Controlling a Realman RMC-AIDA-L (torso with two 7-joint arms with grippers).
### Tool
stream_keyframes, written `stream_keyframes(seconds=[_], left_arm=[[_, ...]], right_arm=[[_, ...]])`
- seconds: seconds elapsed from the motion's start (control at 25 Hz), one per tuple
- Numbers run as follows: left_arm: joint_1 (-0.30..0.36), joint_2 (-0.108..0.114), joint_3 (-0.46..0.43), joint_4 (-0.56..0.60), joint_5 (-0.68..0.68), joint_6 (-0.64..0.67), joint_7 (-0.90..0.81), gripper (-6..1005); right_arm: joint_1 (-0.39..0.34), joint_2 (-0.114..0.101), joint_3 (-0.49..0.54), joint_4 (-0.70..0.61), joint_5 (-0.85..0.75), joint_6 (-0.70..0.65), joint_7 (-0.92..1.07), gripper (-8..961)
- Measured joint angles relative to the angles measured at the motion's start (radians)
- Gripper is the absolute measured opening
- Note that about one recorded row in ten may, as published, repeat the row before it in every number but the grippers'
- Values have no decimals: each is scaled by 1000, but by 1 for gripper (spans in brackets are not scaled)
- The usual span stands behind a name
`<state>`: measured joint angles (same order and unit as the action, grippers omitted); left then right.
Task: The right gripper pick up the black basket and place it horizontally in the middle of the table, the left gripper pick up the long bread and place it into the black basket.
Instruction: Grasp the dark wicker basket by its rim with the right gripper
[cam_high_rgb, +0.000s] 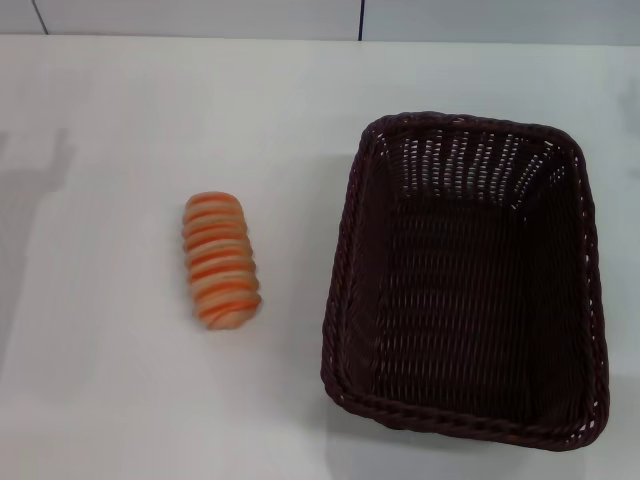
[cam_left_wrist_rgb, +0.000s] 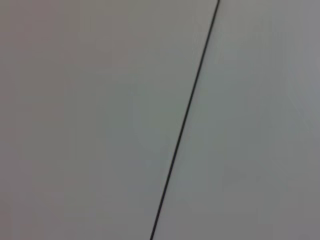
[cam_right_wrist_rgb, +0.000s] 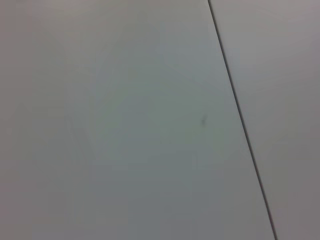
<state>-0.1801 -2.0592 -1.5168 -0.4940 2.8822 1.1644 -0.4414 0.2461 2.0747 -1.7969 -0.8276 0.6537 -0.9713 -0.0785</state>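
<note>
Neither end effector shows in any view, so whether left or right fingers stand apart or together cannot be told. On the white worktop, the black basket sits toward the right edge, long side running near to far, empty. It looks light and stiff; its braided rim should give a firm hold. The long bread lies left of it, well apart, likely light and slightly slippery; its ribbed middle suits gripping.

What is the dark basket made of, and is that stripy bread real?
The black basket looks like woven wicker or plastic rattan: crossing strands, a braided rim, gaps letting light through. The long bread seems a toy, likely plastic or foam: smooth, evenly ribbed orange and cream stripes.
</note>
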Motion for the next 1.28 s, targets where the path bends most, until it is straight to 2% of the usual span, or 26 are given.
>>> stream_keyframes(seconds=[0.24, 0.68, 0.84, 1.28], left_arm=[[-5, -3, -20, 1, 0, -15, -4, 834], [8, -1, -7, 1, 5, 2, -59, 834], [17, 0, -6, -1, 5, 5, -73, 834], [19, 1, 6, 2, 5, 26, -73, 833]], right_arm=[[-30, 2, 41, -87, -6, 68, -51, 761], [-54, 5, 33, -137, 3, 107, -67, 760], [-72, 5, 41, -196, 3, 189, -77, 760], [-115, 6, 41, -254, -1, 215, -106, 761]])
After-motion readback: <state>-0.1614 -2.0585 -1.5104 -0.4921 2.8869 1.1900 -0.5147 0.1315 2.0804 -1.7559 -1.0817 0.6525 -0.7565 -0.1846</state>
